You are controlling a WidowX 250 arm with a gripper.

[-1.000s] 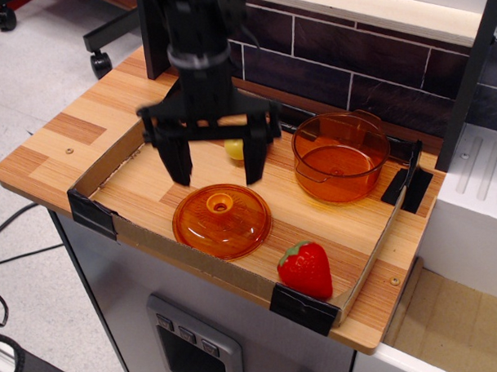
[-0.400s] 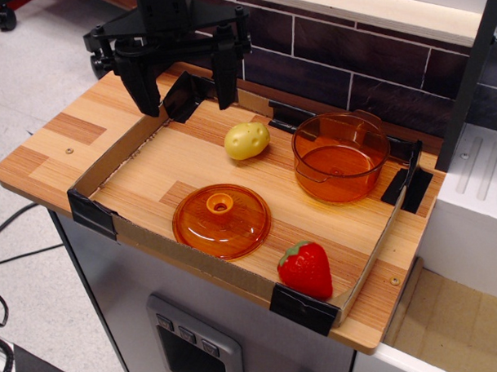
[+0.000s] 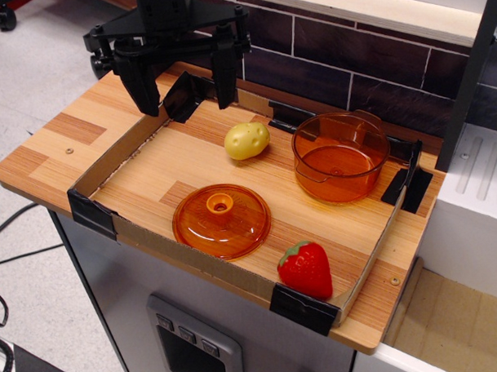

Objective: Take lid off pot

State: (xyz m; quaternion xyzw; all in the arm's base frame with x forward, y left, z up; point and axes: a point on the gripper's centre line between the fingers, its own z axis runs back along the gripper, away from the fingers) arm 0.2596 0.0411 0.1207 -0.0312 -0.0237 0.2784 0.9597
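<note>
Orange lid [image 3: 222,220] sits dome-up on the bench [image 3: 43,148] inside the cardboard tray [image 3: 109,162], knob ring facing up, already off the pot [image 3: 340,157], which stands open and apart from it. End effector [image 3: 179,78] hangs raised over the tray's far left corner, fingers spread wide and pointing down, nothing between them. From the end effector the lid lies toward the camera and slightly right, well apart and lower; the pot lies to the right and a little toward the camera, also well apart. Lid is round, so no long axis matters; the centre knob is the only grip feature. Only one arm, so no nearer-hand question. Judging by layout, the task looks done: lid rests flat beside the pot, not touching it. Potato [image 3: 247,140] lies between end effector and pot, nearer the end effector than either task thing; strawberry [image 3: 305,270] is at the tray's near right corner, beyond the lid. Hidden: arm above the wrist is cropped by the top edge; the tray's back left corner is partly covered by the end effector; the pot's far handle is hard to make out against the dark tiles.
</note>
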